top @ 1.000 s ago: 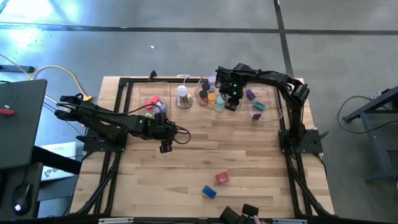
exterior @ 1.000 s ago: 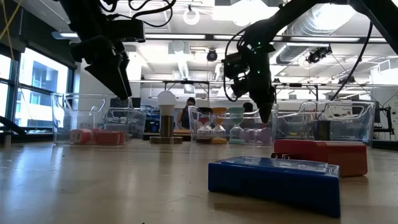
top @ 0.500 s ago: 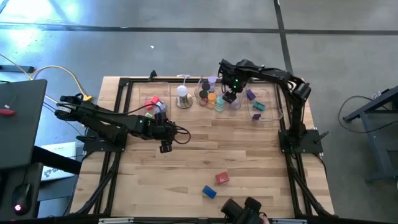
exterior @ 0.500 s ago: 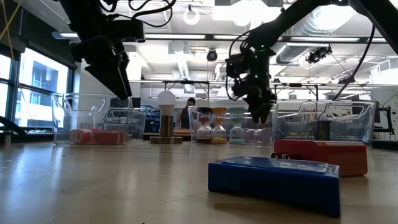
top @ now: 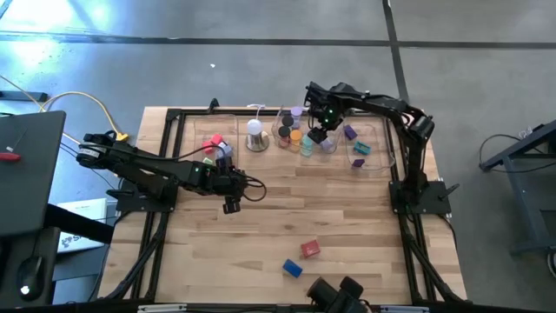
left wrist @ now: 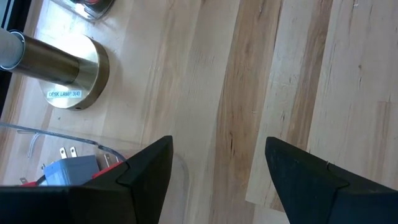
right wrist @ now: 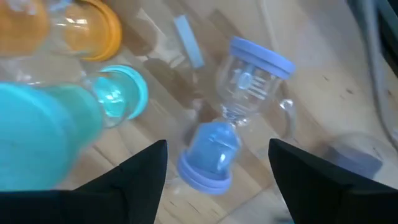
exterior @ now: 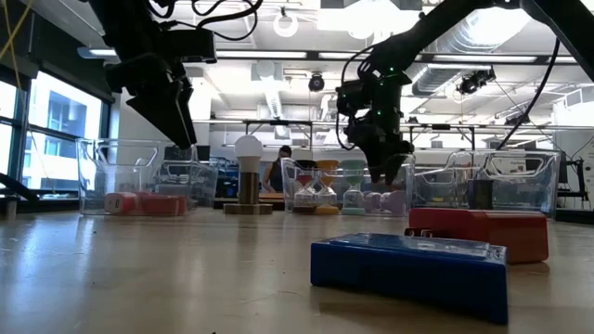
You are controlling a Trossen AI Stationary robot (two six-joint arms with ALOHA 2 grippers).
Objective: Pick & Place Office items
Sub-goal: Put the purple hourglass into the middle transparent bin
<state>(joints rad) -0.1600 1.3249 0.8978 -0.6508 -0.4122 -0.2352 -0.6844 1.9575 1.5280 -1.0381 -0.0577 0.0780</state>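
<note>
Blue block (exterior: 408,272): nearest the low camera, flat on the desk (top: 347,217), close to the front edge.
Red block (exterior: 477,233): just behind the blue one, slightly to its right in the low view, apart from it in the high view.
Left tool (top: 230,205): hangs above bare wood in the desk's left half, fingers (left wrist: 147,168) spread apart, nothing between them.
Left tray (exterior: 130,176): clear, at the back left, with red and pink pieces (top: 212,143) inside.
Lamp (top: 254,135): white dome on a brass base, between the left and middle trays.
Right tool (top: 318,136): over the middle tray at the back, fingers wide apart and empty.
Lilac sand timer (right wrist: 231,113): lying tipped in that tray, directly under the right tool.
Teal and orange timers (right wrist: 87,74): just beside the lilac one, same tray.
Right tray (top: 373,152): holds purple and teal pieces (top: 354,139).
</note>
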